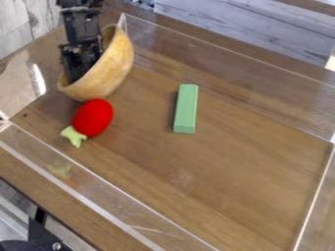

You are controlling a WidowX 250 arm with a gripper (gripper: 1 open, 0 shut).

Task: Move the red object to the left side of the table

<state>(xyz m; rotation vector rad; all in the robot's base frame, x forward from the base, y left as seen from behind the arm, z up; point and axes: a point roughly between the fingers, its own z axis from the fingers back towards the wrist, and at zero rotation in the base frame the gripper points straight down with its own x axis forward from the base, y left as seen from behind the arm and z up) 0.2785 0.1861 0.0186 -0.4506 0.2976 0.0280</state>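
The red object (93,117), a small round toy fruit with a pale green stem end pointing front-left, lies on the table (222,186) at its left part. My gripper (80,61) is behind it, reaching down into a wooden bowl (108,67) that is tipped up on its side, its opening facing left. The dark fingers (73,54) sit against the bowl's inner wall. How far apart they stand is not visible. The gripper is well clear of the red object.
A green rectangular block (186,108) lies in the middle of the table, right of the red object. A clear plastic rim (78,186) runs round the table's edges. Planks lie beyond the far edge.
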